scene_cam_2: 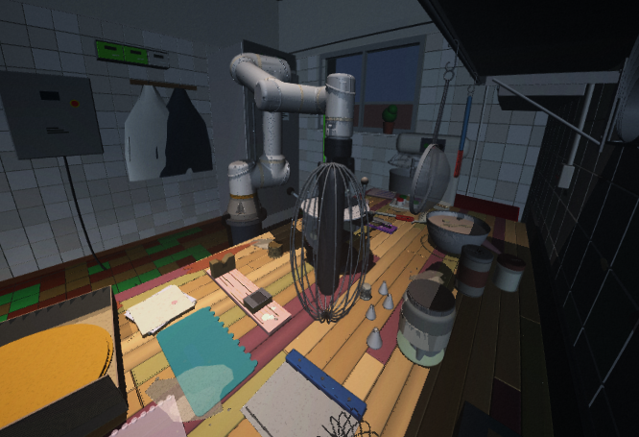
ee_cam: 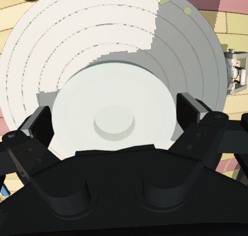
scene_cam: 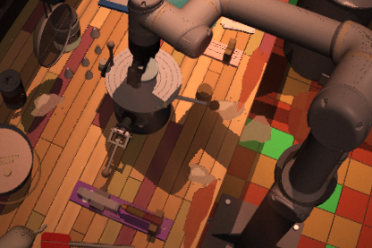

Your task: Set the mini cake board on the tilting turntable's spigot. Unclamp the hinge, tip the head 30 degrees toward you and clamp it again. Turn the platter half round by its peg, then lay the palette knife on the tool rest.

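The mini cake board [ee_cam: 113, 111], a pale round disc, lies centred on the turntable's ringed platter [scene_cam: 144, 76], its near edge hidden behind my gripper body in the wrist camera. My gripper [ee_cam: 114, 114] has its fingers around the board's edges, holding it. The platter's peg [scene_cam: 110, 45] stands at its far-left rim. The hinge clamp [scene_cam: 120, 135] sits in front of the dark turntable base, its lever [scene_cam: 112, 159] reaching toward the bench front. The palette knife [scene_cam: 120, 208] lies on a purple mat near the front edge. The tool rest [scene_cam: 220, 50] is a pink tray behind the turntable.
A large wire whisk [scene_cam_2: 330, 243] stands close to the second side camera and hides most of the turntable there. Piping nozzles [scene_cam: 85, 60] and a sieve [scene_cam: 52, 35] lie left of the platter. A bowl [scene_cam: 13, 161] sits at the left front.
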